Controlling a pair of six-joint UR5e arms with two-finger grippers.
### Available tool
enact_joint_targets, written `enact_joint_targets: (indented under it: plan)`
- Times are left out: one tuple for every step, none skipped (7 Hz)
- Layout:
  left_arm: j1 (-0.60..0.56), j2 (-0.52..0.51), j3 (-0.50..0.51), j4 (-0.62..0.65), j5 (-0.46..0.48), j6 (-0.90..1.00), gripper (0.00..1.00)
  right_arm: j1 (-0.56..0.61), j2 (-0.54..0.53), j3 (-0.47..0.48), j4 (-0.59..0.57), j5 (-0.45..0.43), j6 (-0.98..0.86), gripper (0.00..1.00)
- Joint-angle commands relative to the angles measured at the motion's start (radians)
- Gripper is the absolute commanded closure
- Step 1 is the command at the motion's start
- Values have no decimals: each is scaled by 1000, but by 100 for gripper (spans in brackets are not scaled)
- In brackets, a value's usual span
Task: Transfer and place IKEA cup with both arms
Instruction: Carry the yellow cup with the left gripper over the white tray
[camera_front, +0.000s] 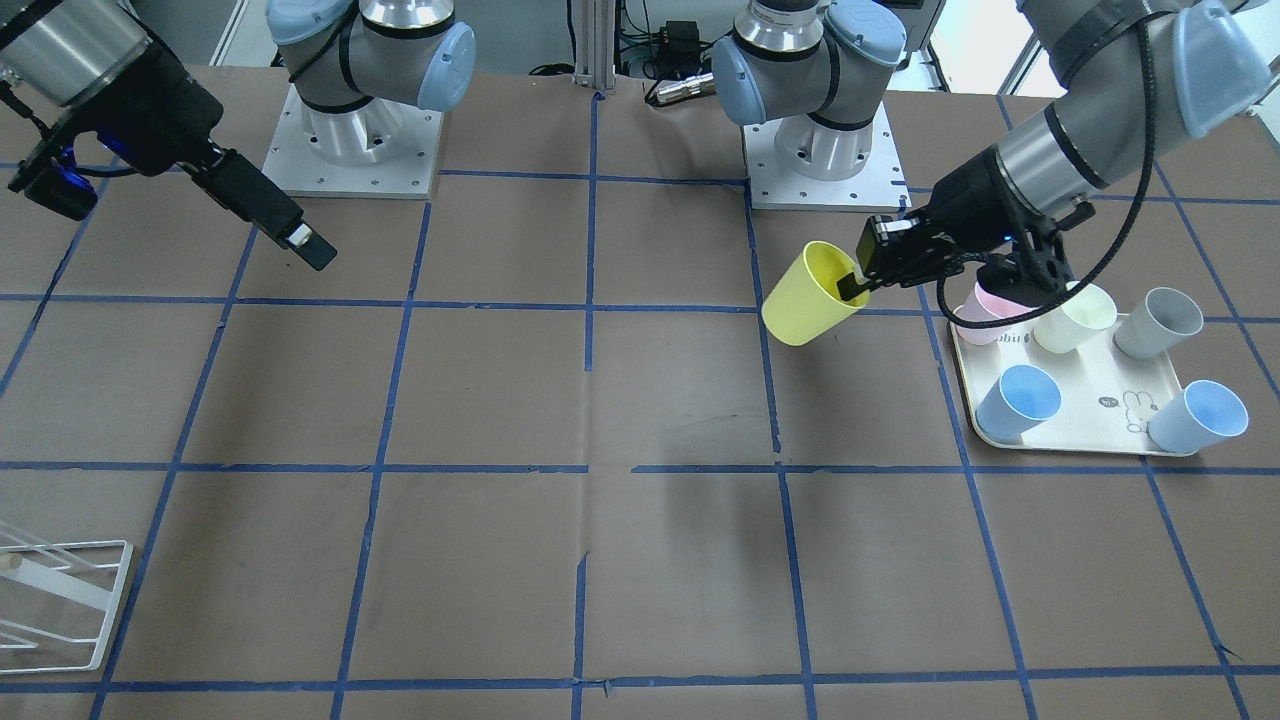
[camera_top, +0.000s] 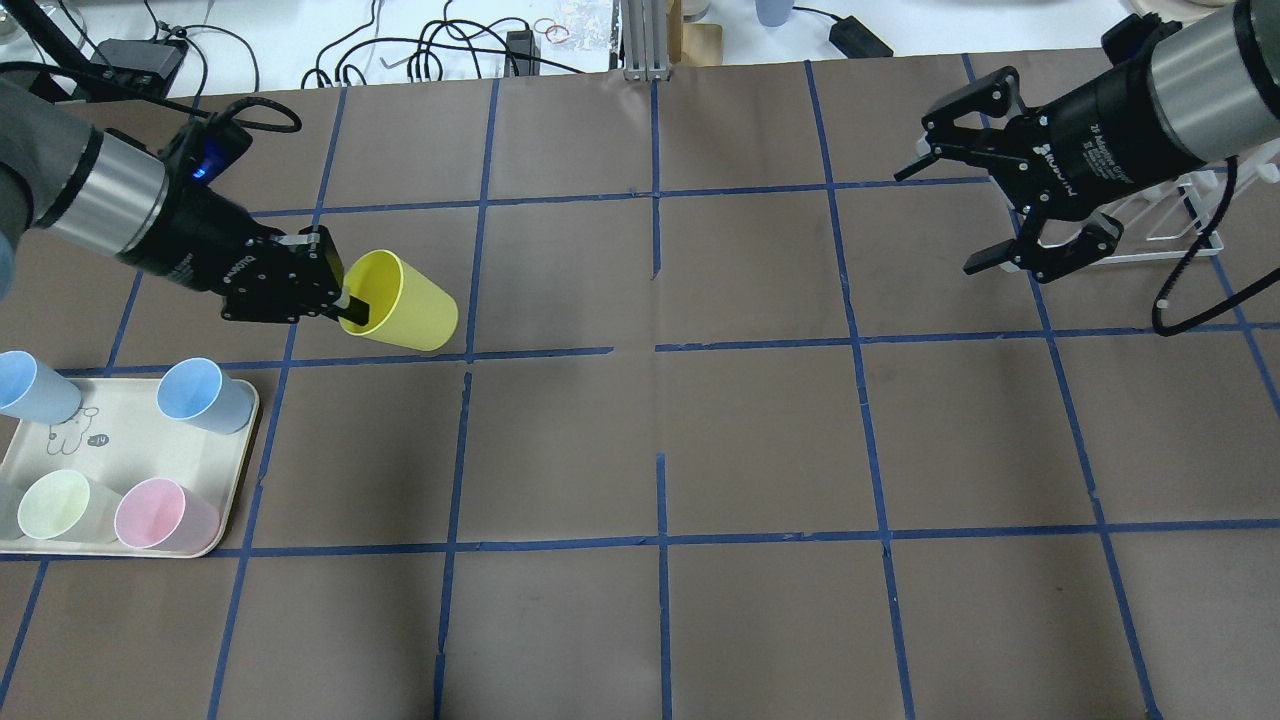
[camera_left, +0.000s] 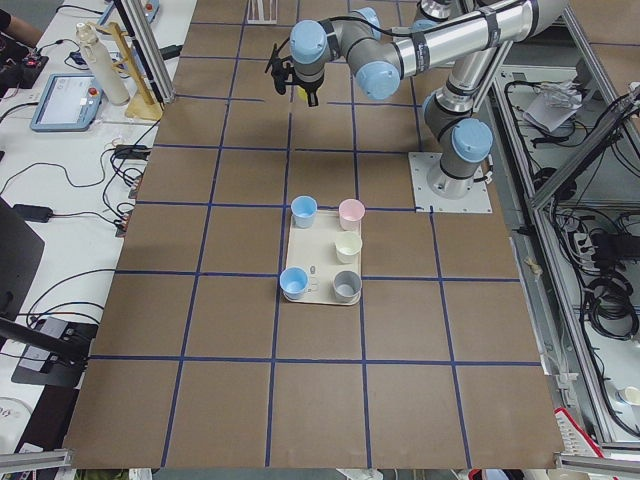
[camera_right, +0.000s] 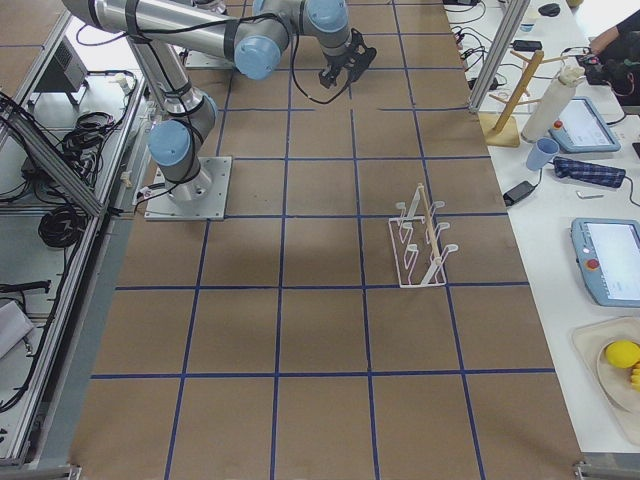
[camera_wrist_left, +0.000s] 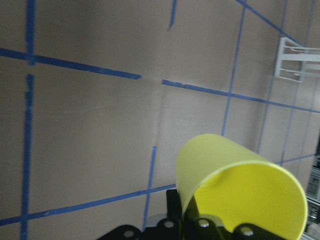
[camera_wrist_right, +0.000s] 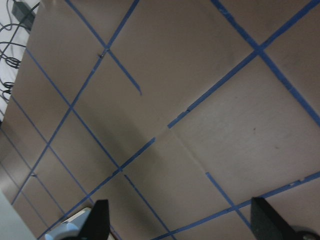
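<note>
The left end effector is clenched on the rim of the IKEA cup, one finger inside the mouth and one outside, and the cup lies tilted on its side with its base pointing toward the middle of the bench, seemingly lifted clear of it. It hangs just beside the tray holding blue, pink, cream and grey cups. The right end effector is released, jaws spread wide, well apart near the white rack
</note>
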Motion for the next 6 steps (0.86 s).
enact_joint_targets:
  plan:
    - [10,-57,109,7,329,39,100,118,-5,-44,64,-300,-9,0]
    - [83,-103,139,9,353,125,100,180,-2,-42,67,-401,-59,0]
    - [191,-141,164,6,354,257,100,197,-7,-33,69,-415,-195,0]
    - [271,-166,181,9,355,383,100,199,-17,-32,76,-418,-284,0]
    - [333,-207,207,29,352,544,100,204,-10,-15,88,-436,-311,0]
    - [399,-262,225,46,351,648,100,204,-16,20,73,-445,-310,0]
